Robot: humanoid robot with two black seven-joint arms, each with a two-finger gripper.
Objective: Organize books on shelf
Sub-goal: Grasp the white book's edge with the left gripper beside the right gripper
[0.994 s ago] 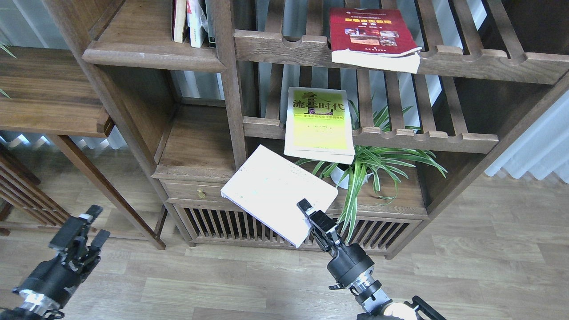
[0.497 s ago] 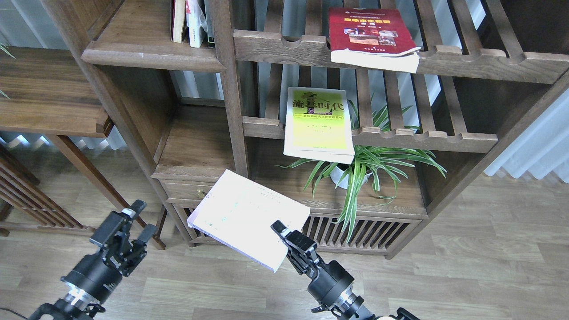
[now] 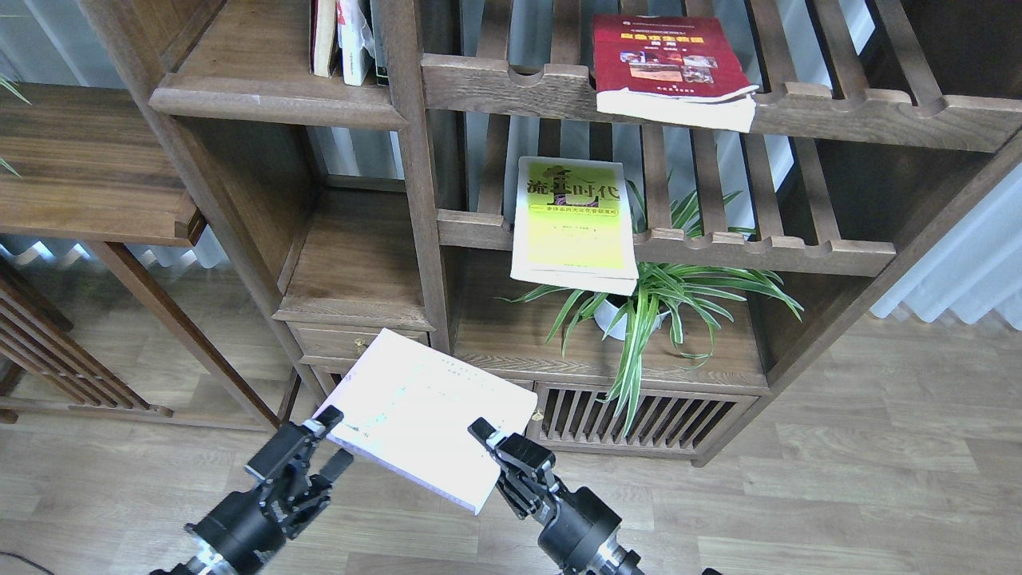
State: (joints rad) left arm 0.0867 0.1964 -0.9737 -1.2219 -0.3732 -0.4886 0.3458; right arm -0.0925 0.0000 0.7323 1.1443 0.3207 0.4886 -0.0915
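Observation:
My right gripper (image 3: 497, 454) is shut on the right corner of the pale lavender-white book (image 3: 423, 411) and holds it tilted, low in front of the bookcase's drawer. My left gripper (image 3: 333, 441) is open at the book's left corner, one finger above the edge and one below. The dark red book (image 3: 669, 64) lies on the top slatted rack. The yellow-green book (image 3: 573, 228) lies on the middle slatted rack, overhanging its front rail. The solid shelf (image 3: 271, 100) is at the upper left.
A few upright books (image 3: 345, 40) stand at the front right of the solid shelf. A potted spider plant (image 3: 647, 307) stands on the bottom board. A lower solid board (image 3: 351, 263) sits above the drawer. A side table (image 3: 88, 168) stands at left.
My right gripper has carried the lavender-white book down and to the left. My left arm has moved right, up to the book's left corner.

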